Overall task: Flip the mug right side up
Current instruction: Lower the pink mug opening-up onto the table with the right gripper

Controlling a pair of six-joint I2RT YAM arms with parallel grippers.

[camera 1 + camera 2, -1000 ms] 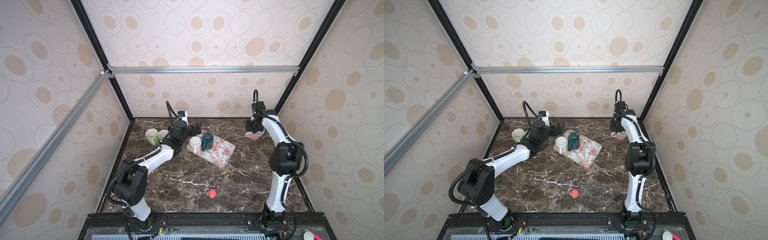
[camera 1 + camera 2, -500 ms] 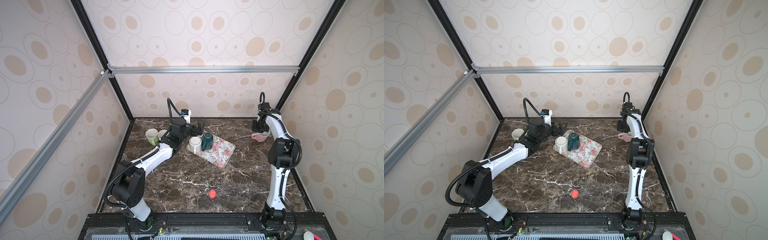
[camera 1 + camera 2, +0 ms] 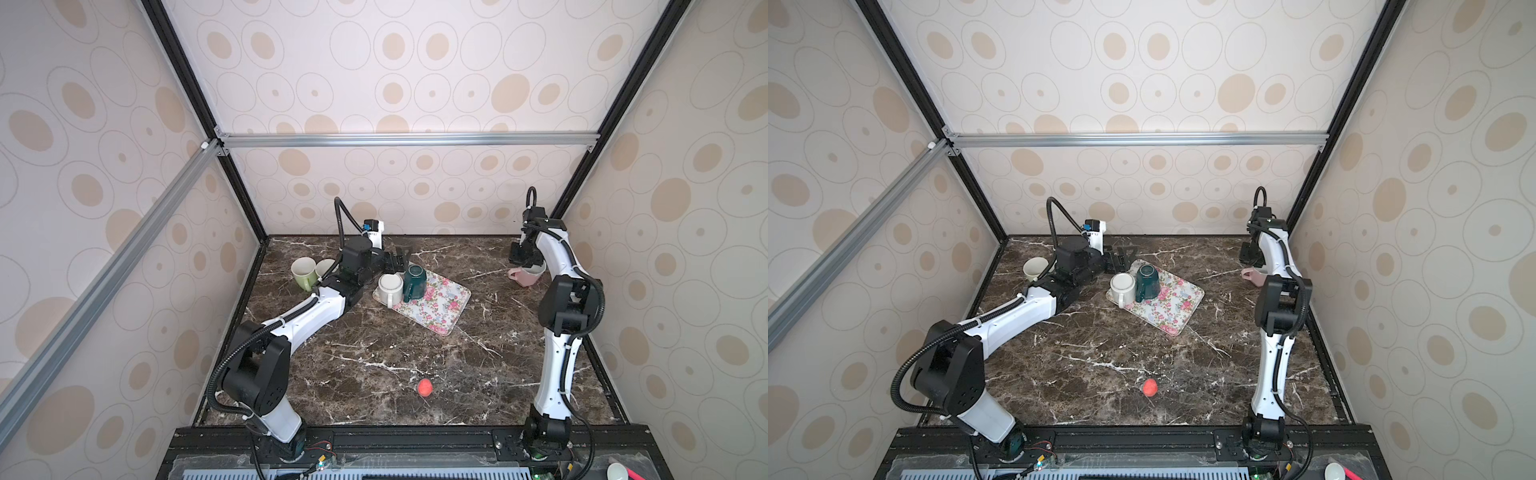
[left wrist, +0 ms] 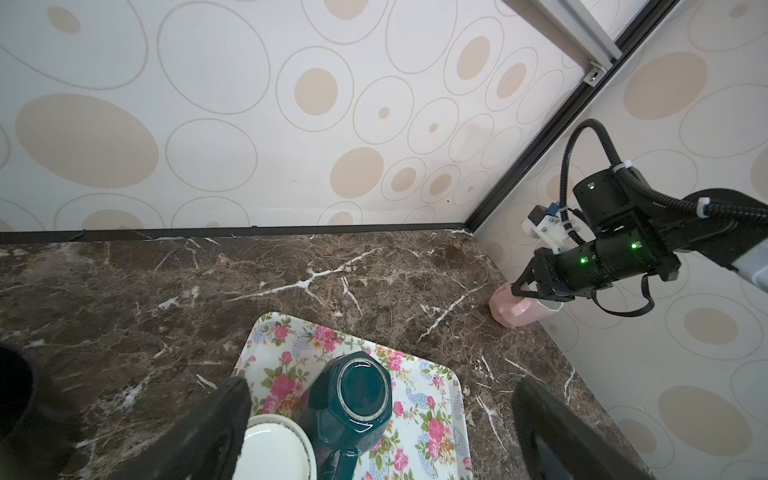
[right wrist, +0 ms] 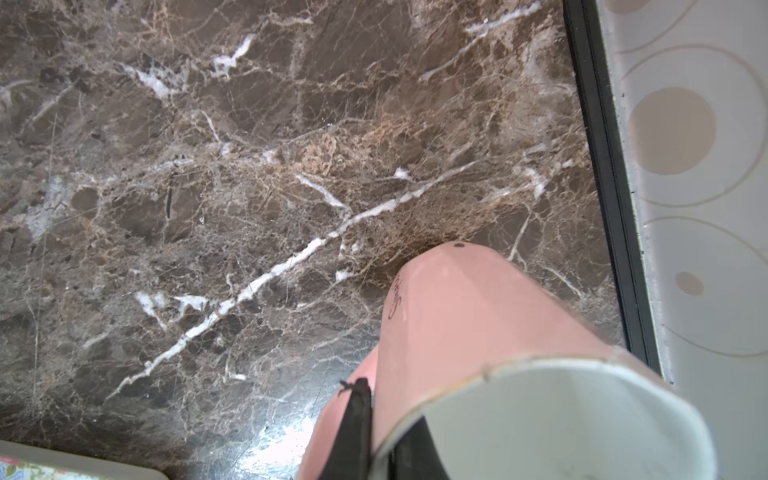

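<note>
At the far right corner of the marble table (image 3: 374, 353), pink mug (image 3: 525, 277) mouth up, long axis near upright, rim gripped by right claw (image 3: 527, 266), left claw (image 3: 402, 261) open beside tray (image 3: 440, 309), spotted walls (image 3: 415, 83) around

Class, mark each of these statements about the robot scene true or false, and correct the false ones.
1. The dark green mug stands base up on the floral tray. True.
2. The right gripper has its fingers open and empty. False: they are shut on the rim of the pink mug.
3. The red ball lies on the tray. False: it lies on the bare marble table, towards the front.
4. The left gripper has its fingers open. True.
5. The pink mug is on the tray. False: it is well apart from it.
</note>
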